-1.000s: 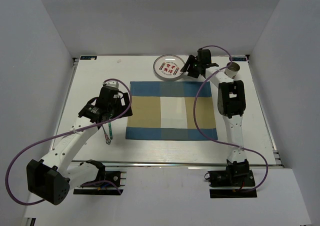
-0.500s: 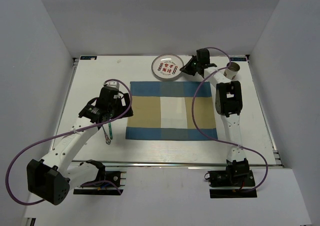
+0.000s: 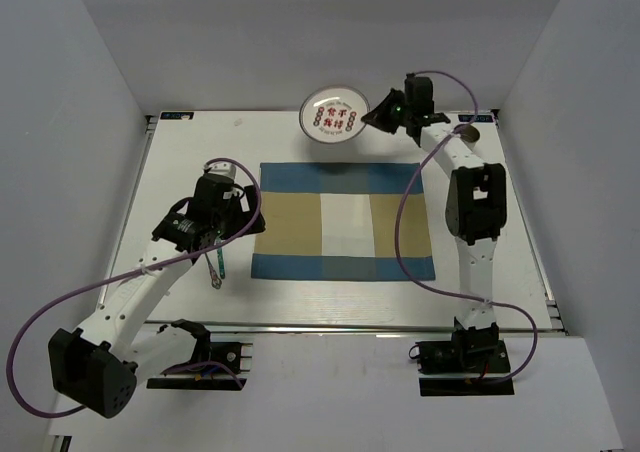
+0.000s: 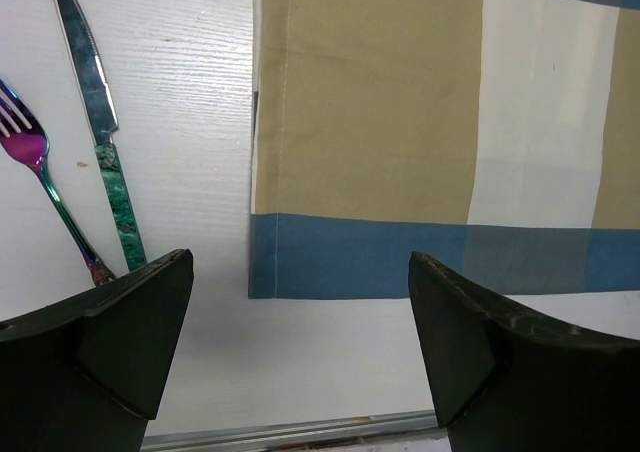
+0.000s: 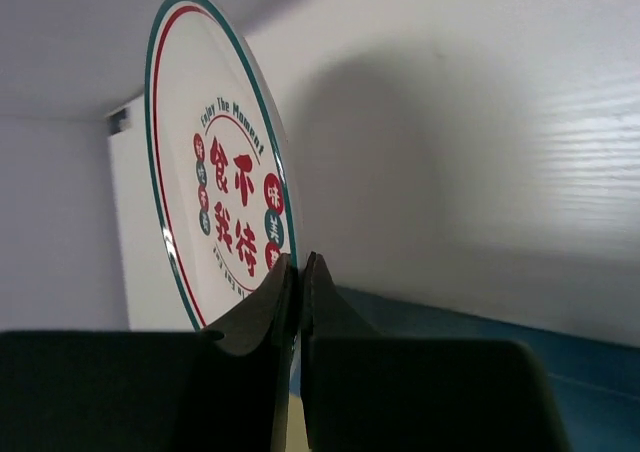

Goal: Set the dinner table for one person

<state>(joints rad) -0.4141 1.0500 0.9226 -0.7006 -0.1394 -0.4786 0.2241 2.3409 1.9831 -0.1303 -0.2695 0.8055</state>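
The plate [image 5: 215, 222] is being pinched by its rim in the right hand [image 5: 298, 277]. It's being held tilted, off the table [image 3: 180, 162], out at the far edge, probably so it can be carried onto the mat [image 3: 345, 222] in the table's middle. The left hand [image 4: 300, 317] is being held spread wide over the mat's near left corner, gripping nothing. A knife [image 4: 95, 112] and fork [image 4: 40, 172] are lying just left of the mat. A cup [image 3: 468, 132] is sitting far right, close by the right arm, so that's what could get bumped.
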